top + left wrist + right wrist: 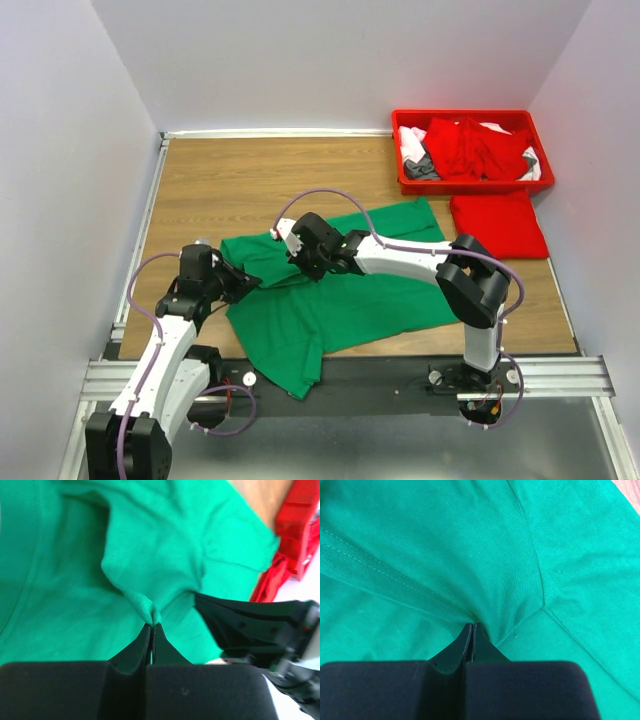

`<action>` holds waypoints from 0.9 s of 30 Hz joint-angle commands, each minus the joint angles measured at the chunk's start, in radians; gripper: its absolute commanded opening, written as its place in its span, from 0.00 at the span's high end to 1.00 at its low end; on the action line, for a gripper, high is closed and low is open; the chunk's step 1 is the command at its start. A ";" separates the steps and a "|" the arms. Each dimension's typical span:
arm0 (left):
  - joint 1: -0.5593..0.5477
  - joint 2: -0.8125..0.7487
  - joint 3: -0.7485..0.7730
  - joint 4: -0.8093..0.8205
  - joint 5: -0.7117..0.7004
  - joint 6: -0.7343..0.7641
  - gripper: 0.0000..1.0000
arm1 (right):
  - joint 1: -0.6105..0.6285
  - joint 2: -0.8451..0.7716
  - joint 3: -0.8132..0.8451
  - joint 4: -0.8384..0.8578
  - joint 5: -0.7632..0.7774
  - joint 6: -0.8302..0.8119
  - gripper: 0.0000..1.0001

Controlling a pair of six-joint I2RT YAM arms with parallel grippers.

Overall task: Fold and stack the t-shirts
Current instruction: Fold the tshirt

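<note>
Pinching the green t-shirt [350, 305] in two spots, you have both arms on the same piece of cloth. Your left end effector [152, 626] is closed tight on a little peak of green cloth. Your right end effector [471, 626] is closed tight on a fold near a seam. The two grips sit near each other on the left part of the shirt, so I think you mean to lift that side and fold it over. The shirt lies spread on the tabletop [250, 180], with one part hanging over the near edge. It needs to be flat to fold well. A red t-shirt [497, 225] lies folded just beside the red bin [470, 114], likely the start of the stack. More loose clothes [470, 150] wait in the bin, red, white and grey.
</note>
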 commanded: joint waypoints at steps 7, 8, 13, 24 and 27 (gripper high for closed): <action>-0.022 -0.001 0.021 -0.141 -0.059 -0.014 1.00 | 0.002 0.001 0.011 -0.030 0.020 -0.062 0.96; -0.027 -0.002 0.024 -0.149 -0.059 -0.014 1.00 | 0.000 0.001 0.013 -0.030 0.022 -0.065 0.96; -0.048 -0.028 0.034 -0.218 -0.056 -0.018 1.00 | 0.002 0.003 0.021 -0.037 0.016 -0.076 0.96; -0.070 -0.052 -0.044 -0.195 -0.008 -0.049 0.95 | 0.000 0.021 0.011 -0.062 -0.021 -0.093 0.85; -0.076 -0.065 -0.059 -0.186 0.001 -0.061 0.83 | 0.002 0.016 0.010 -0.067 -0.018 -0.097 0.71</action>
